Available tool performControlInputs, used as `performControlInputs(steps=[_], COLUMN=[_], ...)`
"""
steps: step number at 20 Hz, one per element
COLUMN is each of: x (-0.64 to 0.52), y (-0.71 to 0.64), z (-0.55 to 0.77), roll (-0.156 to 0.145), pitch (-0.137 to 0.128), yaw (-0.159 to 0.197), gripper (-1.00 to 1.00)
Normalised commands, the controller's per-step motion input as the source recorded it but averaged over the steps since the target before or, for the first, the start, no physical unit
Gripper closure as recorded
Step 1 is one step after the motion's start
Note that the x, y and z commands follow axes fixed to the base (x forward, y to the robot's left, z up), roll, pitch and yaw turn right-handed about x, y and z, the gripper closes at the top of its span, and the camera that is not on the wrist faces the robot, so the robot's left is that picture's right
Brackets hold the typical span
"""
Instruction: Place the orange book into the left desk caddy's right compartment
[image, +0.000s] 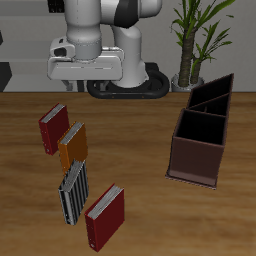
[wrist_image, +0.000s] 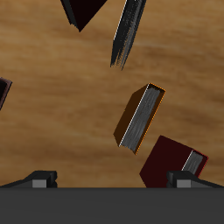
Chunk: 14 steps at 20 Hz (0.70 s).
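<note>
Orange book (image: 72, 145) (wrist_image: 140, 117) is seen standing on the wooden surface (image: 140, 140), second in a row of four books, between a dark red book (image: 53, 128) farther back and a striped book (image: 73, 191) nearer the front edge. Arm is held high at the back, above the row. Fingers (wrist_image: 40, 179) spread apart, nothing grasped. Left desk caddy (image: 203, 130) stands well apart.

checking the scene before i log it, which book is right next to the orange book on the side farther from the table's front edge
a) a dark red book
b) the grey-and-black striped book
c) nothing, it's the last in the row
a: in the exterior view a dark red book stands just behind the orange book, while the striped book sits on its nearer side.
</note>
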Motion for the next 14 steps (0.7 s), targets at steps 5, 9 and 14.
performControlInputs(steps=[5,9,14], x=[0.09,0.16,0.17], y=[-0.49,-0.44,-0.08], z=[-0.02,-0.12,-0.11], roll=[-0.036,-0.08,-0.013], pitch=[-0.044,-0.017,-0.016], yaw=[-0.047,-0.071,-0.004], gripper=[-1.0,-1.0,-1.0])
